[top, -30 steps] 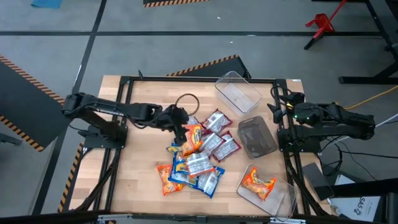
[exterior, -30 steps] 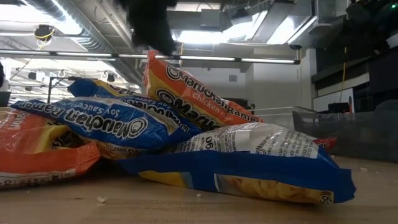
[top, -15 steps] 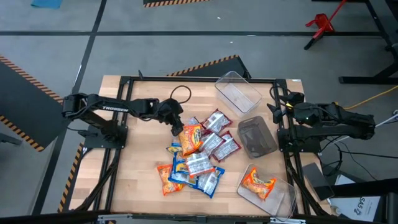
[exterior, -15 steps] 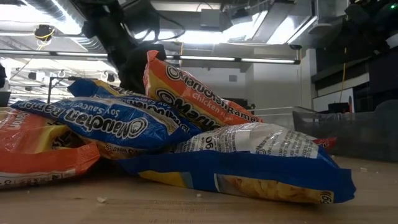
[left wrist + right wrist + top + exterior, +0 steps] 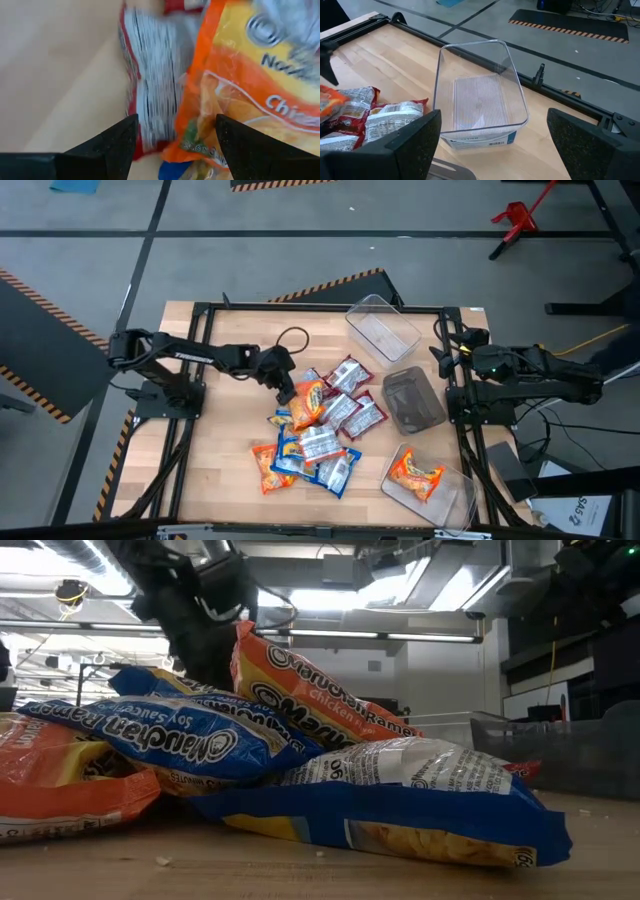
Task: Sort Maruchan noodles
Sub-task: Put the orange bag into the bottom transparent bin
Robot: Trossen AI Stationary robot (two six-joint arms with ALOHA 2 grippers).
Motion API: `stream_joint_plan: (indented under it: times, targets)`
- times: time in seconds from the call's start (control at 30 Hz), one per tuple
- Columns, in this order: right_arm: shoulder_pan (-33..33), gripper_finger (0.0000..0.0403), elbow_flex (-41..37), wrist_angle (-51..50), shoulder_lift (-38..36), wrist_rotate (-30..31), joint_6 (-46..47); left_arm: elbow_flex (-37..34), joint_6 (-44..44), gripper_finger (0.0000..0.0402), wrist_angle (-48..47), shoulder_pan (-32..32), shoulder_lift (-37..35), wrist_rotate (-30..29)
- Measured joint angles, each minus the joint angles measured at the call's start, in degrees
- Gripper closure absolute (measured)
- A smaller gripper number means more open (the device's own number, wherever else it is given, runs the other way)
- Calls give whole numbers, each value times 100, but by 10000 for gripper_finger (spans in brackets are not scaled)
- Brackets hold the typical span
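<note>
Across the middle of the wooden table (image 5: 220, 470), toward the near edge, lies the heap of noodle packets (image 5: 318, 430): orange, blue-and-yellow and red-and-white ones overlapping in a loose pile. Along the right edge sit three tubs. An empty clear tub (image 5: 382, 327) stands near the far right corner, a dark grey tub (image 5: 413, 400) sits at mid-edge, and a second clear tub (image 5: 428, 478) by the near right corner holds one orange packet (image 5: 415, 474) already.

The left arm reaches in from the left edge, and the left gripper (image 5: 287, 389) hangs at the far-left fringe of the heap with its fingers spread apart and nothing between them. The topmost orange packet (image 5: 250, 85) lies just beside the gripper, on the side toward the right edge, its long axis running roughly from far edge to near edge, with a red-and-white packet (image 5: 147, 95) tucked partly under it. From the wrist view, the jaws straddle the seam where these two meet, so the grab likely needs a small shift toward the orange one.

The right gripper (image 5: 490, 150) waits with fingers apart at the right edge, facing the empty clear tub, well away from the heap; the left arm is plainly the nearer.
</note>
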Motion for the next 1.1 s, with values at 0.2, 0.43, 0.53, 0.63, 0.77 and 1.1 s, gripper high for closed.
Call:
stream_joint_plan:
  times: [0.2,0.43,0.53,0.63,0.77,1.1]
  targets:
    - [0,52,0,0,0,45,-2,-4,-75,143,188,-84,186,374]
    - [0,52,0,0,0,94,2,-4,-244,182,195,-86,186,688]
    - [0,52,0,0,1,94,2,-4,-244,224,220,-86,186,658]
    - [0,52,0,0,0,94,4,-4,-245,270,301,-86,186,700]
    - [0,52,0,0,0,94,9,-3,-244,343,333,-86,186,754]
    - [0,52,0,-2,0,94,11,0,-651,396,503,-86,107,748]
